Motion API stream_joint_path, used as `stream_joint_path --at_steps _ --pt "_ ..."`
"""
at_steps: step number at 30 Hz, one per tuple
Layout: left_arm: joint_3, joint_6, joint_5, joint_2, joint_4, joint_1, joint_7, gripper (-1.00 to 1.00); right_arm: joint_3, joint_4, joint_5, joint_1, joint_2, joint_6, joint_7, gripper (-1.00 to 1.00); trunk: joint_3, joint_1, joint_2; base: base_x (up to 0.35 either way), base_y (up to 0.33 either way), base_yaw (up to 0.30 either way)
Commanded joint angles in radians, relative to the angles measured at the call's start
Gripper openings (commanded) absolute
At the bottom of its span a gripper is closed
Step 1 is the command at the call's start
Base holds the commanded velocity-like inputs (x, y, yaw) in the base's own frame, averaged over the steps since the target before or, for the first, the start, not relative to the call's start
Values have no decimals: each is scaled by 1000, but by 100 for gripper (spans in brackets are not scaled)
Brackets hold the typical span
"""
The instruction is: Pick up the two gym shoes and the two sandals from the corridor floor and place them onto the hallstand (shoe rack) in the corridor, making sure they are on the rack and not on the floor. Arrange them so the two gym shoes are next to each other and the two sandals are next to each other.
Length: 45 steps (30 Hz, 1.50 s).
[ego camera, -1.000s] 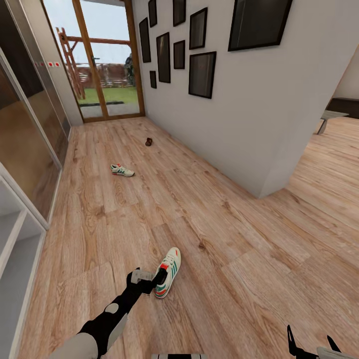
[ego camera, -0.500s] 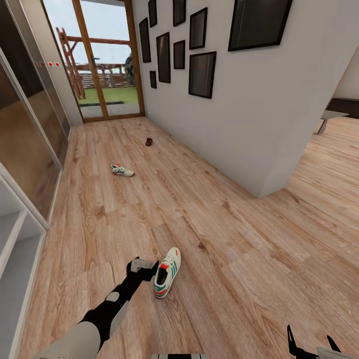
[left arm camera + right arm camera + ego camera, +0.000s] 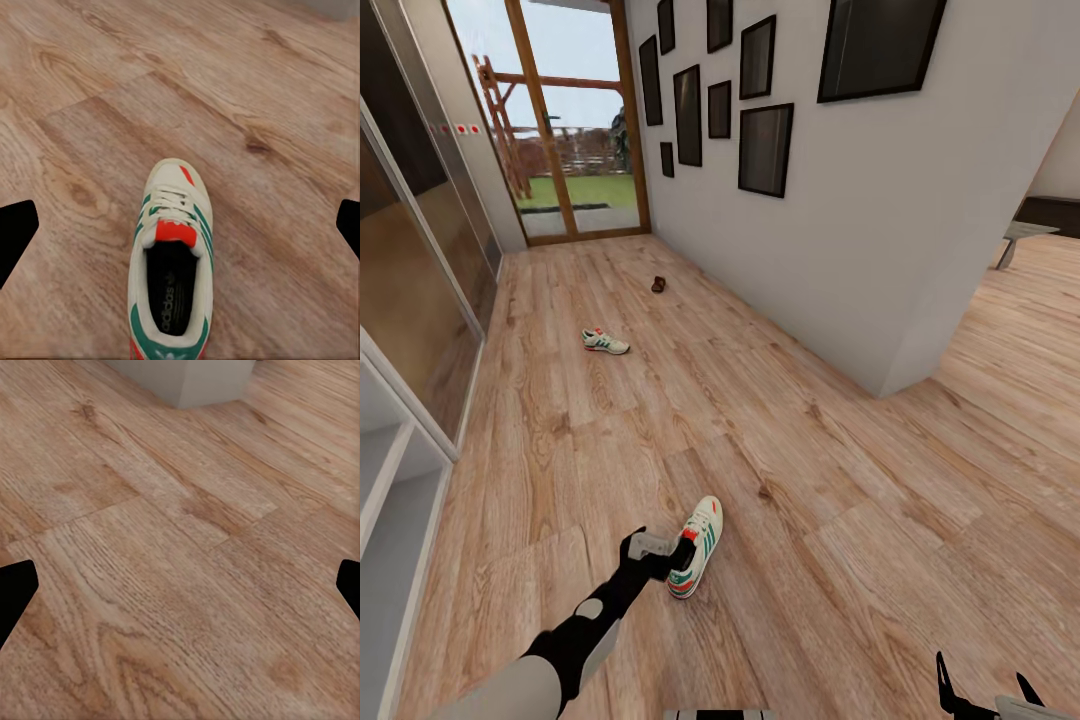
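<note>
One gym shoe [image 3: 698, 540], cream with green stripes and an orange-red tongue patch, lies on the corridor floor [image 3: 760, 430] close in front of me. My left gripper [image 3: 658, 558] hovers at its heel end, open; in the left wrist view the shoe [image 3: 171, 262] lies between the wide-apart fingertips [image 3: 15, 234]. The second gym shoe [image 3: 605, 342] rests farther down the corridor. A dark sandal [image 3: 658, 285] lies beyond it near the wall. The pale hallstand [image 3: 385, 500] shows at the left edge. My right gripper [image 3: 985, 695] hangs open over bare floor [image 3: 180, 547].
A white wall with dark picture frames [image 3: 765, 148] runs along the right, ending in a corner [image 3: 890, 385]. Glass-fronted panels [image 3: 410, 280] line the left side. A glazed door [image 3: 565, 120] closes the far end. A room opens to the right past the corner.
The left gripper drew back a little from the near shoe, then came forward again to its heel. The shoe itself and the right arm have stayed put.
</note>
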Motion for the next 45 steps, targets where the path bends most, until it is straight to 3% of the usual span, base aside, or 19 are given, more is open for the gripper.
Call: stream_joint_path --at_steps 1,18,45 --pt "-3 -4 3 0 2 1 -3 100 1 0 -2 0 0 -2 -3 100 -1 0 0 9 0 0" --pt "-5 -10 1 4 4 8 -3 100 1 0 -1 0 0 -2 -3 100 -1 0 0 112 0 0" --pt "-6 -22 1 1 5 12 -3 100 1 -1 -2 1 0 -2 -3 100 -1 0 0 12 0 0"
